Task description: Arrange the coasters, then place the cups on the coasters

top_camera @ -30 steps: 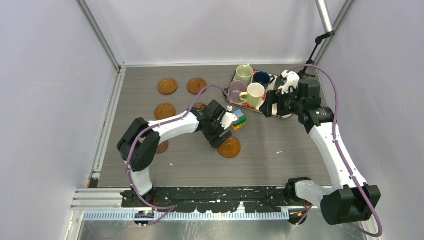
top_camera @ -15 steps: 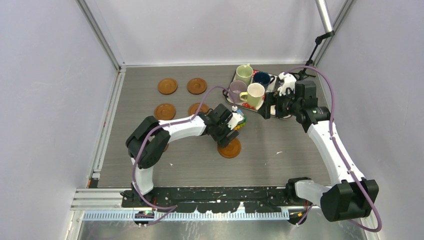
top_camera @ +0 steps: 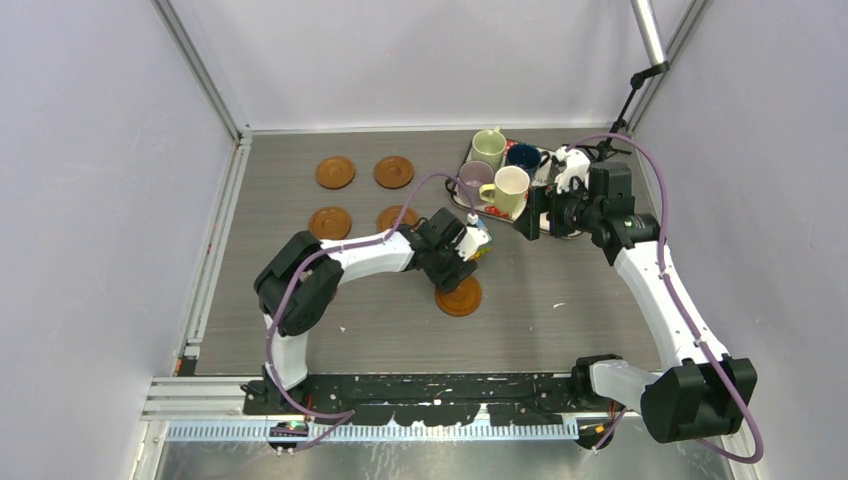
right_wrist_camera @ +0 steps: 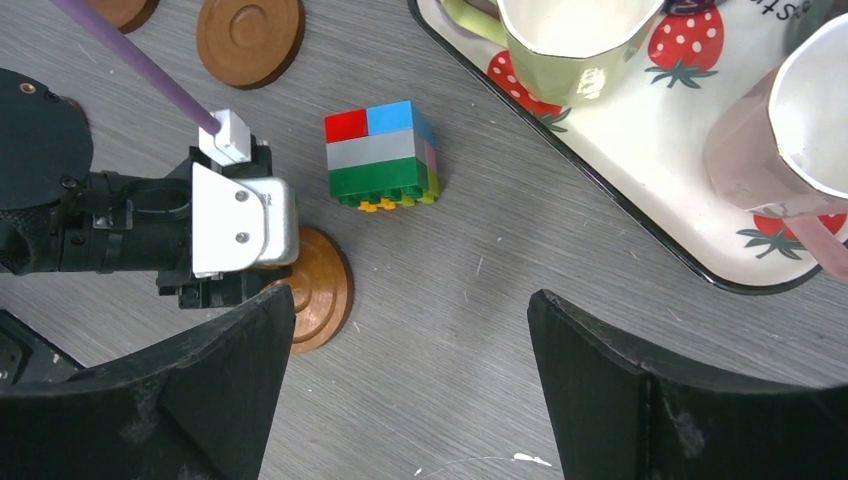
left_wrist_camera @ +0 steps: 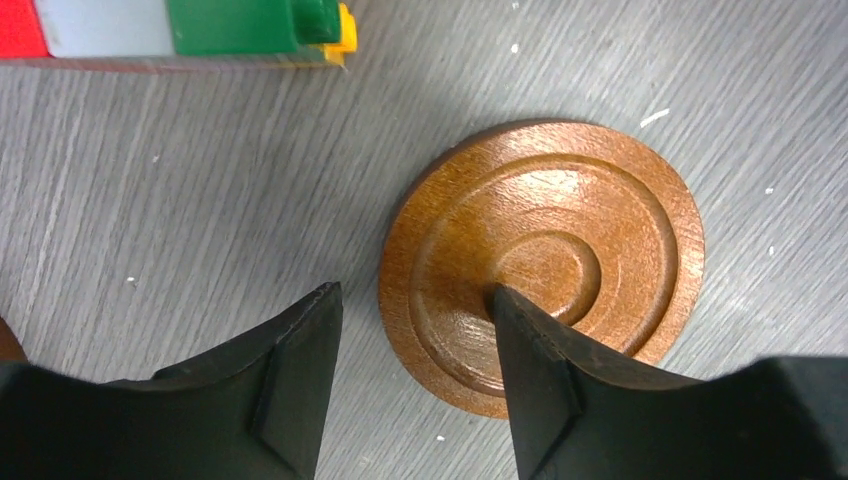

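Five coasters [top_camera: 335, 172] are lying to the left; left gripper [left_wrist_camera: 412, 300], unclenched, is straddling a sixth coaster [left_wrist_camera: 560, 230]; cups [top_camera: 511, 188] are waiting untouched by the gaping right gripper [right_wrist_camera: 410, 310].

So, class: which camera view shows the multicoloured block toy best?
Right wrist: the block toy sits whole and unobstructed. Left wrist catches only one edge at the frame's top; top external shows it tiny, partly hidden.

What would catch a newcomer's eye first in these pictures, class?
The left gripper straddles the rim of a brown coaster near the middle of the table, jaws apart. Just beyond it stands a multicoloured block toy, and cups crowd a strawberry-print tray at the far right, by the open right gripper.
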You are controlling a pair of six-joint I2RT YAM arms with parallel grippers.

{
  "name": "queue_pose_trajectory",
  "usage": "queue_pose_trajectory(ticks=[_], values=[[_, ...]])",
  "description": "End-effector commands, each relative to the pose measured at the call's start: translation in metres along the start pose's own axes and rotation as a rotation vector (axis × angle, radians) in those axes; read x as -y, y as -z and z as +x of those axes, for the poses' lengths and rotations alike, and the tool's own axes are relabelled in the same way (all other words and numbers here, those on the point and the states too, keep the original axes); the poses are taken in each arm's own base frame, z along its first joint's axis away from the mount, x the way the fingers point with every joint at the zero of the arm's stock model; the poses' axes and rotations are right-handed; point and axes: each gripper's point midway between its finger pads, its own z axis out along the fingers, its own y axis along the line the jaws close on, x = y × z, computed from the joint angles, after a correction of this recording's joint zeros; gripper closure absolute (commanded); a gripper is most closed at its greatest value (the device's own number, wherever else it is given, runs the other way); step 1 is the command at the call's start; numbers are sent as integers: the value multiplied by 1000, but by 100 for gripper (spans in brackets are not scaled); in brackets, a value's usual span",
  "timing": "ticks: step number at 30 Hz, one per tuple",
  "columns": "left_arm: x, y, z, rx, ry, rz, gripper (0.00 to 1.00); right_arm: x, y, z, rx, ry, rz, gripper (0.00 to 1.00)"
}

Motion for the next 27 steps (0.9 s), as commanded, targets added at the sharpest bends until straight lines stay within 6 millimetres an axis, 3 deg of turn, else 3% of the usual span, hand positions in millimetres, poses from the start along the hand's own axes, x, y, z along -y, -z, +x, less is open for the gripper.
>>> queue_pose_trajectory(ticks=[1, 7, 12, 22, 27], values=[[-7, 17, 55, -193, -83, 0, 44, -6, 0, -5, 21, 32, -45, 10], [-27, 40, 99, -259, -45, 6, 50, -8, -2, 1, -1, 35, -64, 10], [-52, 60, 120, -254, 25, -9, 51, -10, -5, 5, -16, 29, -83, 11], [-59, 73, 125, -222, 54, -23, 50, -14, -9, 3, -31, 18, -104, 13], [-55, 98, 100, -168, 108, 19, 28, -19, -14, 0, -42, 50, -94, 15]])
